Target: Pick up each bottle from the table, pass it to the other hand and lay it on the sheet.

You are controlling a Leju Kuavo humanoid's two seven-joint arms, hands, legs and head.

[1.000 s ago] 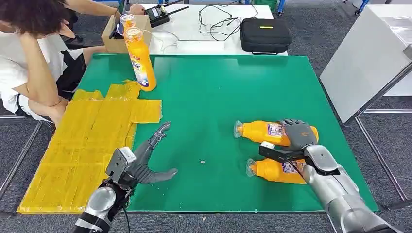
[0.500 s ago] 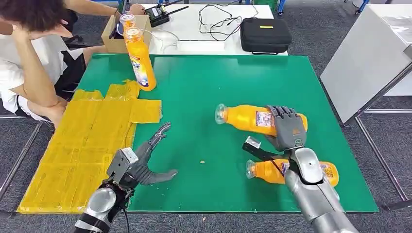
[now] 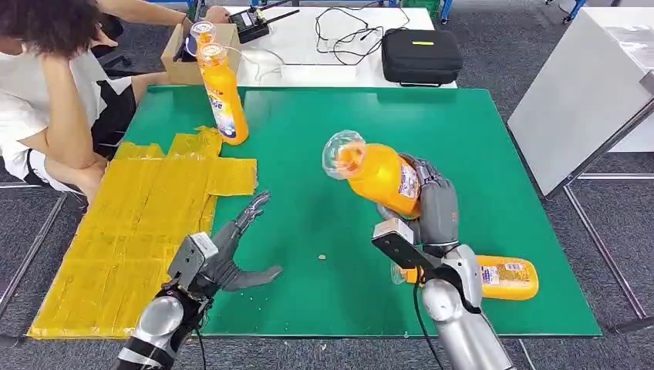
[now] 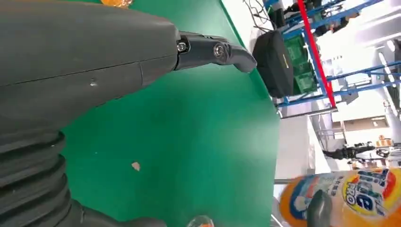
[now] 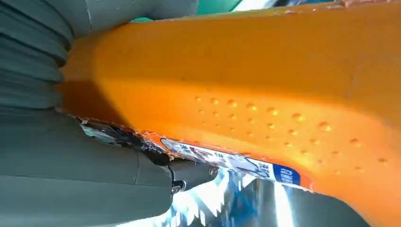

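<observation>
Bottle, held (image 3: 375,176): orange, gripped round its body by the right hand (image 3: 433,206), lifted off the green table (image 3: 308,146), clear cap end tilted up and pointing away from the fingers (image 3: 428,181).
Bottle, lying (image 3: 501,277): flat on the table near its front edge, just behind the right wrist.
Bottle, upright (image 3: 224,94): at the far left of the table, well beyond the left hand's fingertips, touching the far end of the yellow sheet (image 3: 131,231).
Left hand (image 3: 231,258): fingers spread, holding nothing, high over the table beside the sheet's edge.
Open room: bare green surface between the two hands.
Change: half a second ago the held bottle lay nearly level and lower; it now stands higher and nearer the left hand.
Surroundings: person (image 3: 46,85) seated beside the sheet; white table (image 3: 308,46) with black case (image 3: 420,55) beyond.
</observation>
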